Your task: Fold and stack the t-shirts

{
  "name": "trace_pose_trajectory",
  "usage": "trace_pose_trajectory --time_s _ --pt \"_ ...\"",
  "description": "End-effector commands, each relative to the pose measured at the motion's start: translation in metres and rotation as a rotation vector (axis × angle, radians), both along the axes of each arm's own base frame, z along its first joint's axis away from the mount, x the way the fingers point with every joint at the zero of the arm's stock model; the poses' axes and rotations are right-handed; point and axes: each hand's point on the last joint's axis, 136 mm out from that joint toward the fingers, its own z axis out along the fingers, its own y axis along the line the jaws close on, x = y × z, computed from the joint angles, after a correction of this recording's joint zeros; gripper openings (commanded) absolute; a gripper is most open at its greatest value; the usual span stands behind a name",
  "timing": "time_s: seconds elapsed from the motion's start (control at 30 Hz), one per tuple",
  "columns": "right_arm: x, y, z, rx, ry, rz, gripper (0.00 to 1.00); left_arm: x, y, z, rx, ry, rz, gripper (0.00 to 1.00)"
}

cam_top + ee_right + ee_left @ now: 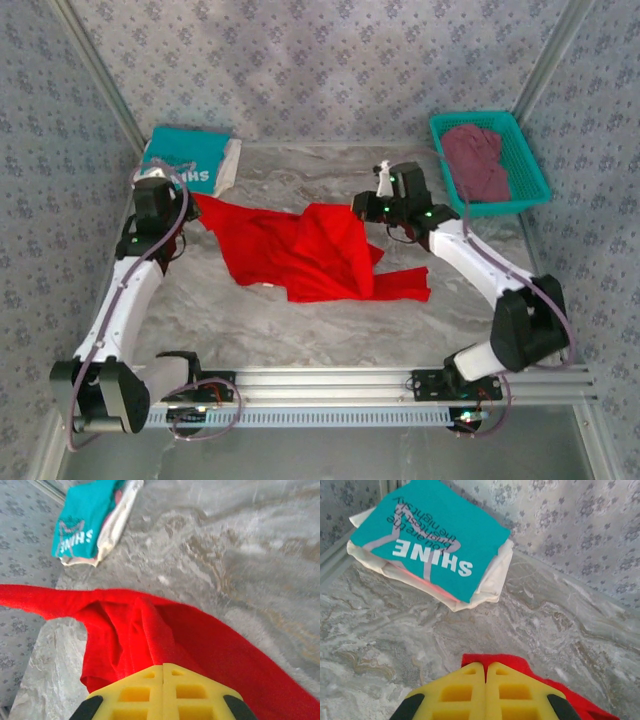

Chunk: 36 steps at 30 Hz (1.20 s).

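step: we judge this is the spread-out phase for the red t-shirt (pixel 310 255). It lies bunched mid-tabletop (pixel 300 330), not flat yet.
left pincer (pixel 485 666): fingers together, clamped on the shirt's far-left corner.
right pincer (pixel 163 666): fingers together, clamped on a raised ridge of red cloth at the shirt's far-right side.
stack: teal "SHINE" t-shirt (pixel 430 535) folded on top of a white t-shirt (pixel 495 580), far-left corner.
queue: maroon t-shirt (pixel 478 160) crumpled in the teal basket (pixel 531 151), far right.
next: we'd draw the two grips apart to tension the cloth, lay it flat, then fold. The near hem looks twisted, so we'd watch it.
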Motion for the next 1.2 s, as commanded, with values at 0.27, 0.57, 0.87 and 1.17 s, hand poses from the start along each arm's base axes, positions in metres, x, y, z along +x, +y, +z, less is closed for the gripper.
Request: trace_pose_trajectory --time_s 0.27,0.57,0.87,1.17 --pt "-0.075 -0.087 0.16 -0.163 -0.578 -0.152 0.0 -0.057 0.016 0.151 0.108 -0.284 0.029 0.0" --pt "-0.142 -0.123 0.186 -0.131 -0.795 -0.214 0.0 -0.11 0.025 0.231 0.134 -0.416 0.075 0.0" --pt "-0.129 -0.131 0.172 -0.166 -0.719 -0.275 0.0 -0.08 0.02 0.237 0.133 -0.358 0.045 0.0" --pt "-0.129 -0.129 0.226 -0.16 -0.862 -0.271 0.0 -0.061 0.011 0.312 0.11 -0.483 0.001 0.0"
